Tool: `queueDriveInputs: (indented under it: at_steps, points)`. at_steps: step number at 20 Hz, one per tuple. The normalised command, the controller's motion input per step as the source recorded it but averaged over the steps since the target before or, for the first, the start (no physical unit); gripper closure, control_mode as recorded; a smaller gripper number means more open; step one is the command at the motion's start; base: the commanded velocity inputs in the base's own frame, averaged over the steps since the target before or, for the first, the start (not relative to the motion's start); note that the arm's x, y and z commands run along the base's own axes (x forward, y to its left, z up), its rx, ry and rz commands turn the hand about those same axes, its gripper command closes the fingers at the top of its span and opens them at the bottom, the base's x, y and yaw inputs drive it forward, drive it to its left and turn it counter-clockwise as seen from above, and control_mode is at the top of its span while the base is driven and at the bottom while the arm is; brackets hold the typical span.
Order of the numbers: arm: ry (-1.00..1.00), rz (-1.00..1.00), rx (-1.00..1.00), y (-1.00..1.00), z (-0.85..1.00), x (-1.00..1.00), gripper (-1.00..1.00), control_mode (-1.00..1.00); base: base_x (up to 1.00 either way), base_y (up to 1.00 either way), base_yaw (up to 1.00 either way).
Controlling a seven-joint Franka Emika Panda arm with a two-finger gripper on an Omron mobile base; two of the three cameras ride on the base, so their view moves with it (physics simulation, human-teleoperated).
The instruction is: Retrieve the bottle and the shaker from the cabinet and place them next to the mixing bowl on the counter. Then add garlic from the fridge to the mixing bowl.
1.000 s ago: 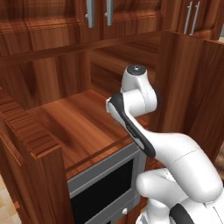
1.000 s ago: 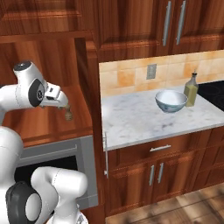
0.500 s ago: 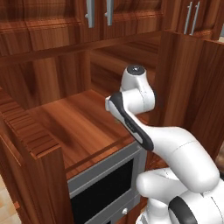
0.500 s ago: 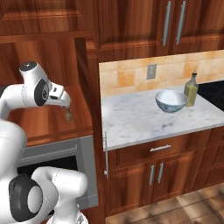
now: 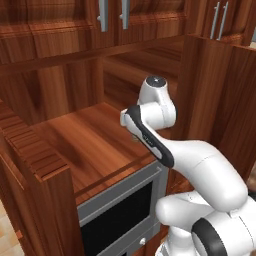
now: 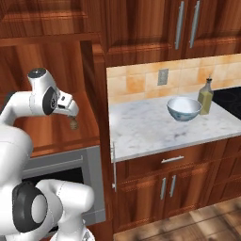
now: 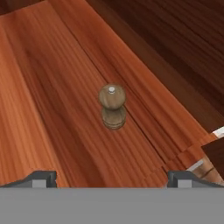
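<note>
The shaker point(image 7: 112, 106), a small brown turned-wood piece, stands upright on the wood shelf of the cabinet point(image 5: 90, 145). In the hand view it sits centred ahead of my gripper point(image 7: 111, 177), whose fingertips point(image 7: 40, 176) are spread wide apart with nothing between them. In the right base view the gripper point(image 6: 70, 115) hovers just above the shaker point(image 6: 74, 124), apart from it. The pale mixing bowl point(image 6: 183, 108) rests on the marble counter point(image 6: 141, 132), with the bottle point(image 6: 205, 96) of yellow liquid upright just to its right. The fridge and the garlic are out of view.
A built-in oven point(image 5: 115, 210) with a dark window sits under the cabinet shelf. The recess has wooden side walls point(image 5: 220, 100) close to the arm. Wall doors with steel bar handles point(image 6: 179, 23) hang above the counter; drawers point(image 6: 172, 160) lie below it.
The arm has shifted slightly further into the recess, bringing the hand closer over the shaker. The shaker, bowl and bottle have stayed put.
</note>
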Motion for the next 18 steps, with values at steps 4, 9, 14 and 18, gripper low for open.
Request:
queueDriveInputs:
  at_steps: [4,9,14,18]
  points:
    - [0.0,-0.08,0.0,0.0,-0.09,0.08,-1.0,-1.0,0.0,0.0,0.0]
    - [0.0,-0.06,0.0,0.0,-0.04,0.21,-1.0,-1.0,0.0,0.0,0.0]
    - [0.0,-0.06,0.0,0.0,-0.02,0.47,-1.0,-1.0,0.0,0.0,0.0]
    - [0.02,-0.04,0.0,0.0,0.0,0.32,-1.0,-1.0,0.0,0.0,0.0]
